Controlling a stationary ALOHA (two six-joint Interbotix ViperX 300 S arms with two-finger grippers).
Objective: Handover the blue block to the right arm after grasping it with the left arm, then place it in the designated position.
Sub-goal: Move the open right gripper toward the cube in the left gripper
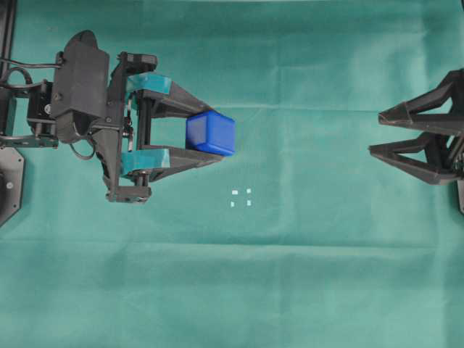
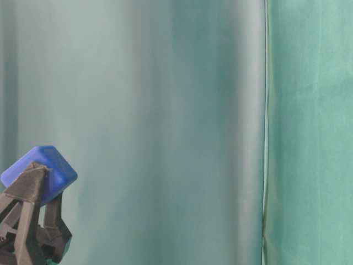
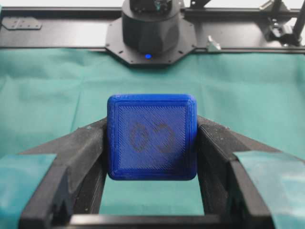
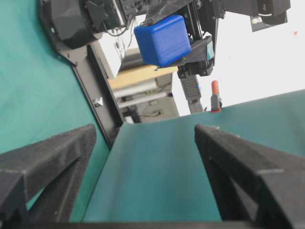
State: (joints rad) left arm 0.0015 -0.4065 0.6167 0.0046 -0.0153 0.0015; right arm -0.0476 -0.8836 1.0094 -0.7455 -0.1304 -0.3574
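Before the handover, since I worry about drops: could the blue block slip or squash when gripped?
The blue block looks like rigid layered plastic, so squashing seems unlikely. Its flat sides sit squarely between the left gripper fingers, so it probably won't roll, though smooth faces might slip.

We see green cloth (image 1: 304,275) spread across the whole table, with faint fold creases running through it. More green fabric hangs as a backdrop (image 2: 165,110) in the table-level view, a vertical seam down its right side. Past the table edge we glimpse a black frame rail (image 4: 97,102) and an orange-handled clamp (image 4: 215,95).
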